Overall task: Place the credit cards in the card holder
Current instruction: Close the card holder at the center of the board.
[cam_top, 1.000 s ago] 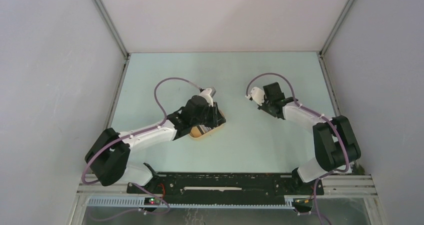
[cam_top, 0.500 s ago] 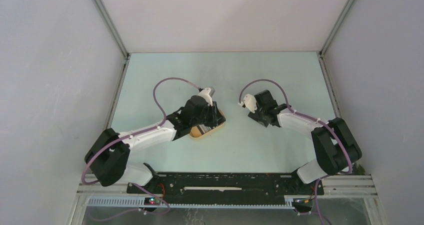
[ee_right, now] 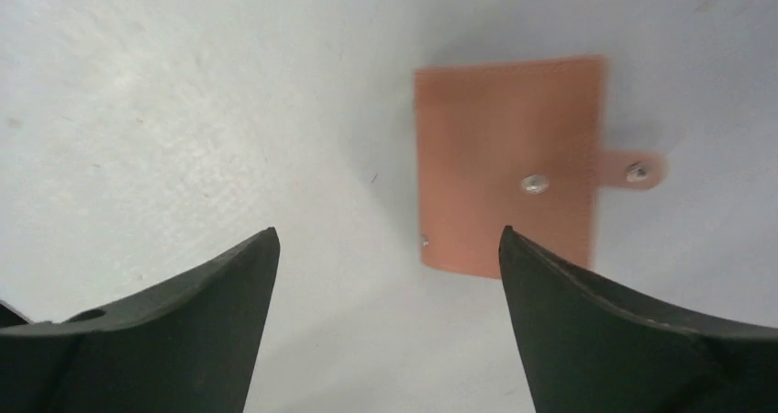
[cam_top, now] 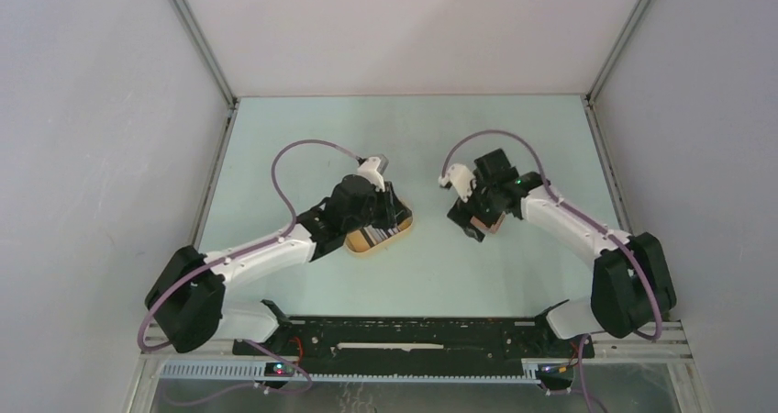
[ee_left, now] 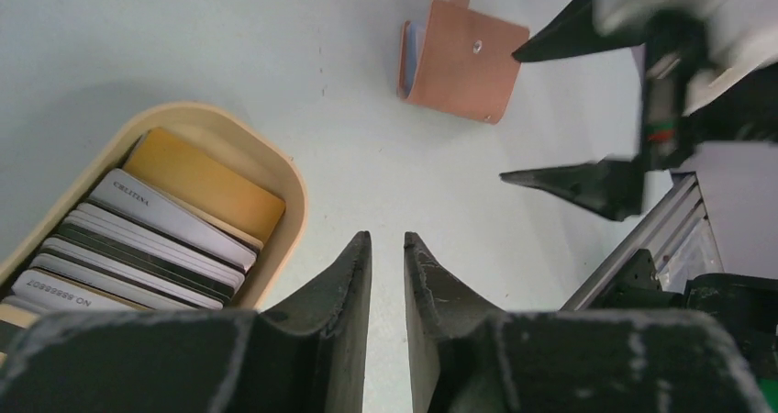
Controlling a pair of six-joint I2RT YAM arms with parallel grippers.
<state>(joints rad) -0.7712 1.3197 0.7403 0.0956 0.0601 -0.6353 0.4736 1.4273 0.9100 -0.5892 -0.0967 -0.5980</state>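
Observation:
The credit cards (ee_left: 138,239) stand on edge as a striped stack in a yellow oval tray (ee_left: 284,170); in the top view the cards (cam_top: 374,237) show just below my left gripper (cam_top: 393,213). That left gripper (ee_left: 387,237) hovers beside the tray's right rim, its jaws a narrow gap apart with nothing between them. The reddish-brown card holder (ee_right: 509,165) lies folded flat on the table, its snap tab unfastened. My right gripper (ee_right: 387,239) hangs wide open just above it, one finger over its near edge. From above, the card holder (cam_top: 489,224) is mostly hidden by the right gripper (cam_top: 475,218).
The yellow tray (cam_top: 367,250) sits mid-table, left of centre. In the left wrist view the card holder (ee_left: 459,60) lies to the tray's right, with the right gripper's fingers (ee_left: 587,179) beside it. Grey walls enclose the table on three sides.
My right gripper has opened from nearly shut to wide and moved across over the card holder. The left arm shifted slightly back, uncovering more of the cards in the tray.

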